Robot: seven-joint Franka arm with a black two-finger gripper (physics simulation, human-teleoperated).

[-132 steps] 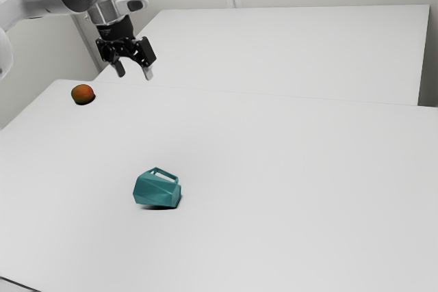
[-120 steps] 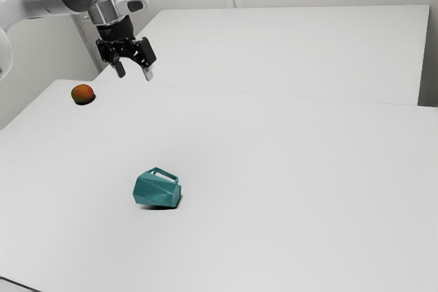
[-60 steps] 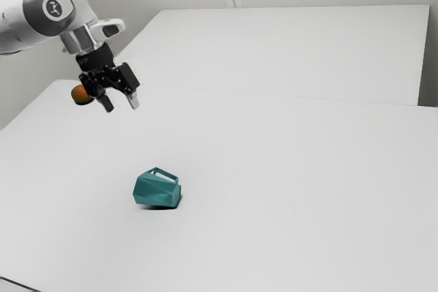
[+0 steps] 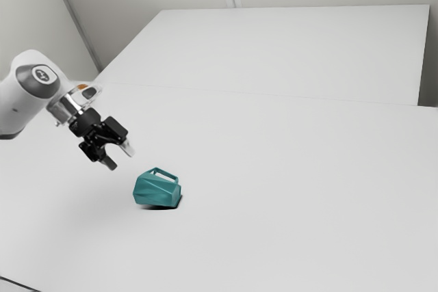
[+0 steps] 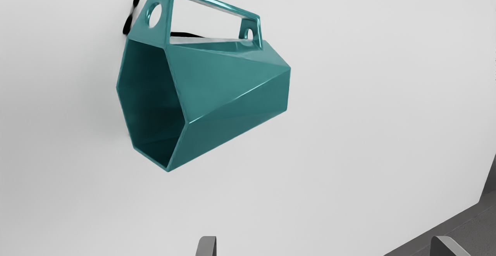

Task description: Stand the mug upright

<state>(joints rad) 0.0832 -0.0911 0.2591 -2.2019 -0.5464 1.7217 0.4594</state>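
My gripper (image 4: pixel 119 157) hangs above the table on the exterior view's left, close to the mug and higher than it, its two fingers apart with nothing between them. The teal faceted mug (image 4: pixel 156 190) lies on its side, handle uppermost, its wider end facing the exterior view's left. In the wrist view the mug (image 5: pixel 228 89) shows its dark hollow mouth and its angular handle, beyond the fingertips of the open gripper (image 5: pixel 324 244). Mug and fingers are not touching.
An orange-red round fruit (image 4: pixel 83 87) is mostly hidden behind the arm at the table's far left in the exterior view. The white table (image 4: pixel 287 189) carries the mug; its edge crosses a corner of the wrist view, with grey floor past it.
My arm has swung down and toward the mug from its higher, farther place, passing in front of the fruit. The mug lies as before, and the fingers have stayed apart.
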